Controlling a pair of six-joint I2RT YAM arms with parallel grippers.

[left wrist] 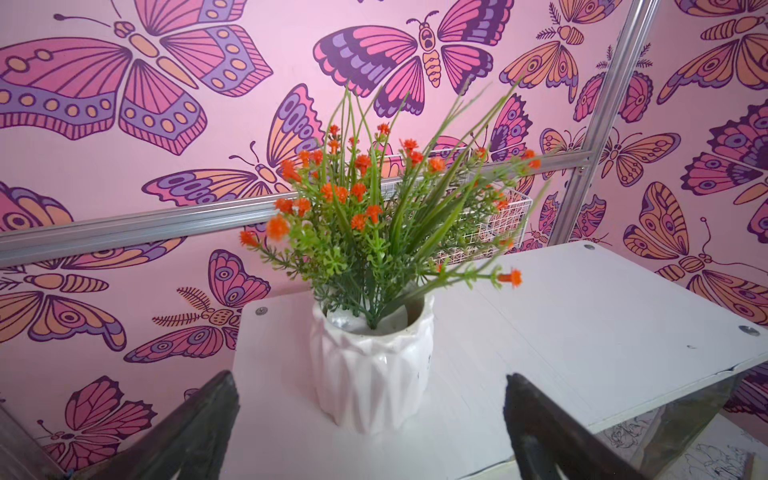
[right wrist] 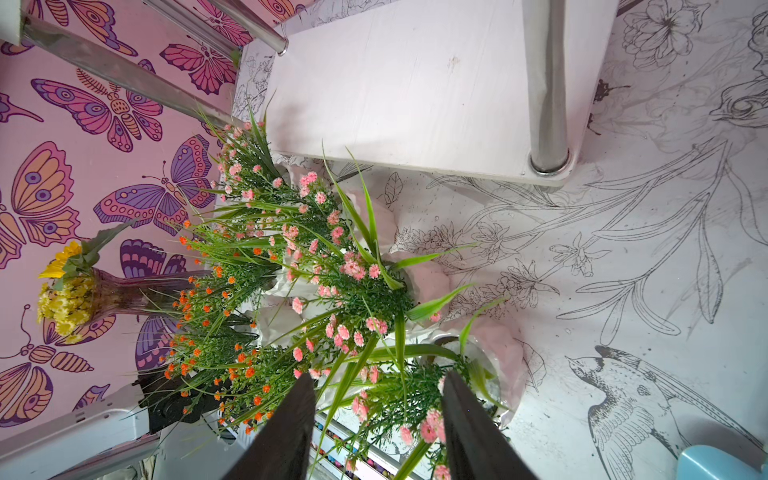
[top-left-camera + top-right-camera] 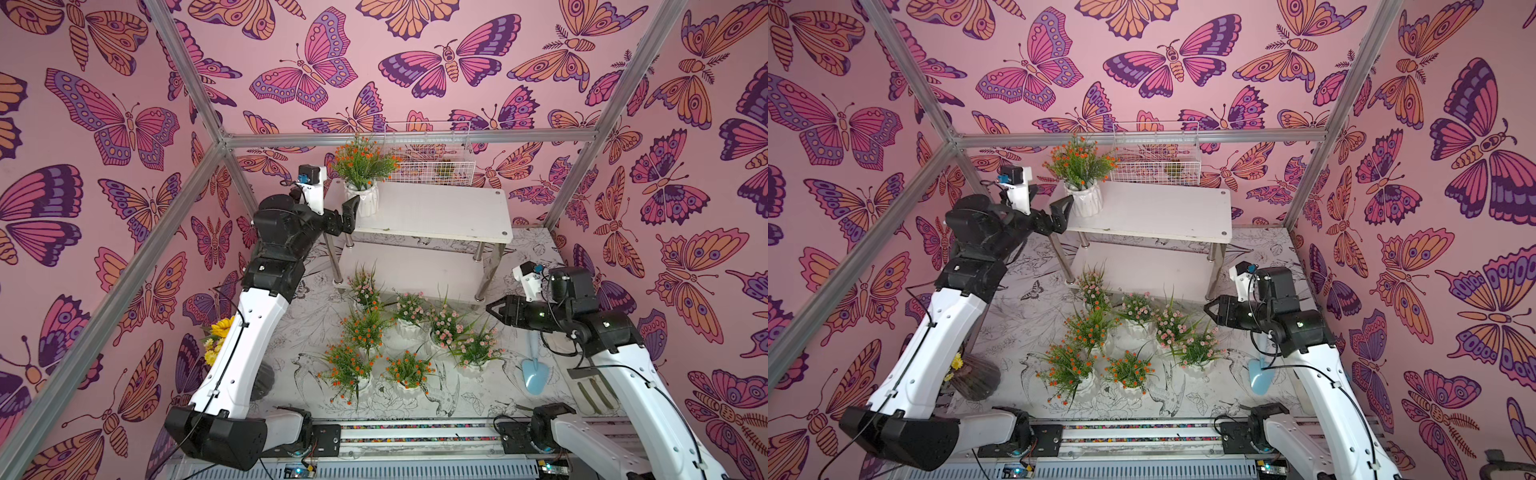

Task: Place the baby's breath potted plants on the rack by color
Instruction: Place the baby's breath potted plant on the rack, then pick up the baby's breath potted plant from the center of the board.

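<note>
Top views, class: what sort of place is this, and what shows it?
Probably a staged robot test booth: pink butterfly-print wall panels on an aluminium frame, two black-and-white robot arms, and a white two-tier metal-legged rack.

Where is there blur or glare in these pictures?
Left wrist view: the orange plant's outer flowers are smeared, the left tool dark and soft. Right wrist view: glare streaks the rack leg; the nearest pink blooms are out of focus. Both top views: evenly lit.

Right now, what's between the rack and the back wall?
A white wire basket, behind the rack's top board; both top views show it, the left wrist view partly.
</note>
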